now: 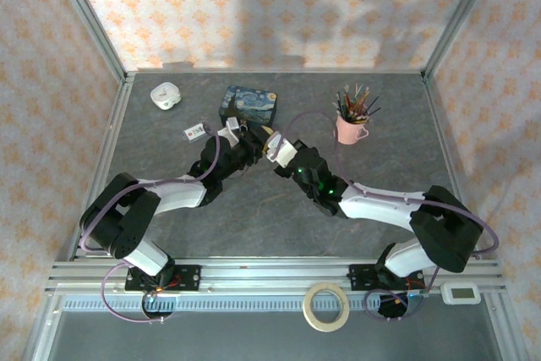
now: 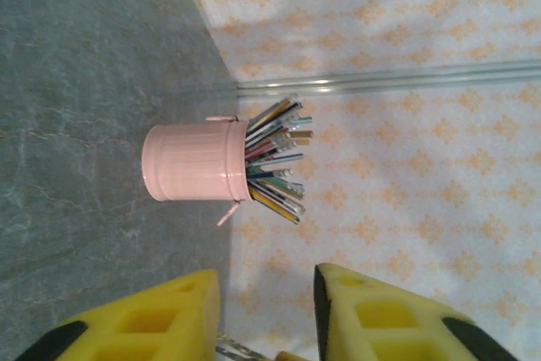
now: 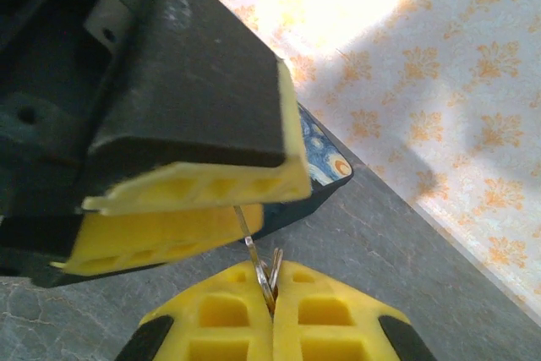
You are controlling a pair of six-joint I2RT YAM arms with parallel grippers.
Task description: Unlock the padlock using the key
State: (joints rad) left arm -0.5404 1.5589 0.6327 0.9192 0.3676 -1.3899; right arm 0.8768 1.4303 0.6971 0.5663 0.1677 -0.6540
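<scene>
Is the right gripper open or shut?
Shut on the key: the yellow fingers of the right gripper press together, pinching its thin silvery ring.

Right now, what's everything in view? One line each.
blue tin: 1, blue starry print, far centre of table
pink cup: 1, pink, full of pencils, right of tin
white tag: 1, white with red mark, left of tin
round case: 1, white, far left
tape roll: 1, cream, near rail
small display unit: 1, white, near right corner
key: count unclear, silvery, pinched in right jaws
left jaws: 2 pads, yellow, gap between, mid-table
right jaws: 2 pads, yellow, shut on key
</scene>
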